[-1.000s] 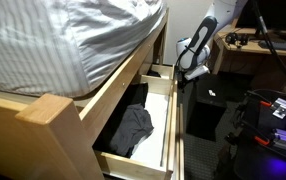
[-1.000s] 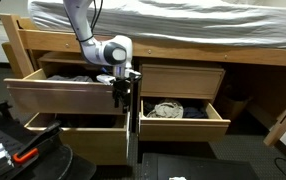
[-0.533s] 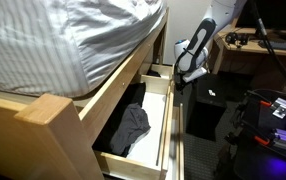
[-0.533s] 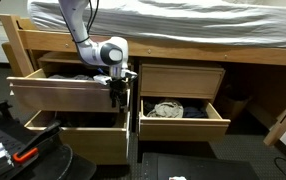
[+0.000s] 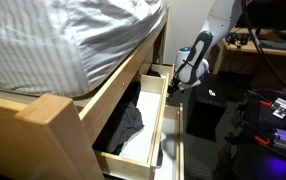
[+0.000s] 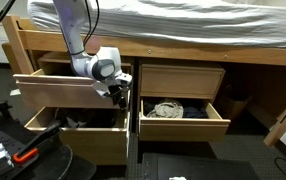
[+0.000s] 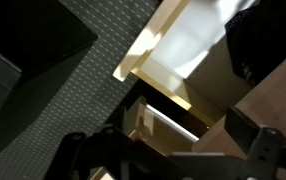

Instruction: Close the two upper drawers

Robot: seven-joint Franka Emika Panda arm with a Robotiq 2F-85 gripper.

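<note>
We see a wide bed with a rumpled grey-and-white striped sheet lying on a pale wooden bed frame. In an exterior view, the frame holds two rows of drawers under the mattress.

The pulled-out upper drawer, of pale natural wood with a plain flat front, juts well out from the frame on the picture's left. The second upper drawer, of the same pale wood, sits beside it on the picture's right, its front about level with the frame.

Below them, an open lower drawer of pale wood sits under the pulled-out one. A cloth-filled lower drawer also stands open, holding a crumpled light-and-dark cloth.

A white jointed robot arm reaches down in front of the bed. Its dark jaws hang at the inner end of the pulled-out upper drawer's front; we cannot tell whether they touch it.

In the blurred wrist view, the jaws appear spread apart at the bottom edge, pinching nothing. Pale wood and dark woven floor covering lie beyond them.
</note>
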